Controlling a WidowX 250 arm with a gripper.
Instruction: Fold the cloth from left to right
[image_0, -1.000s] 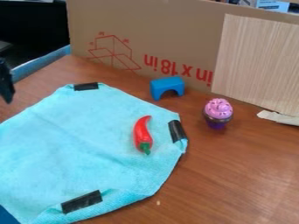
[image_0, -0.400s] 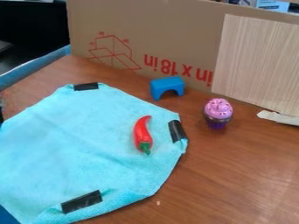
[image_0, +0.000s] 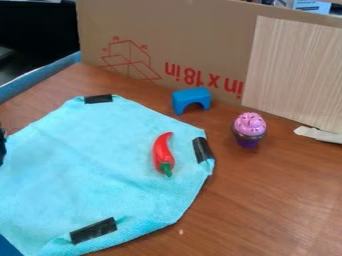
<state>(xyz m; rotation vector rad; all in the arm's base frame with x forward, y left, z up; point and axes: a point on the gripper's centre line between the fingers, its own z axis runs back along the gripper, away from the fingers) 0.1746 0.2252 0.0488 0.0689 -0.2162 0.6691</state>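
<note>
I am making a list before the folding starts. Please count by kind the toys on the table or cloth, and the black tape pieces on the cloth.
Red chili pepper: 1
Blue arch block: 1
Cupcake with pink top: 1
Black tape pieces: 3
Total: 6

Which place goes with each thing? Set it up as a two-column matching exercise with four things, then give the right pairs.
Things:
1. red pepper
2. blue arch block
3. cupcake
4. claw

Places:
A. at the view's left edge
B. on the cloth
C. right of the arch block
D. beyond the cloth, near the cardboard

Pairs: 1-B, 2-D, 3-C, 4-A
</note>
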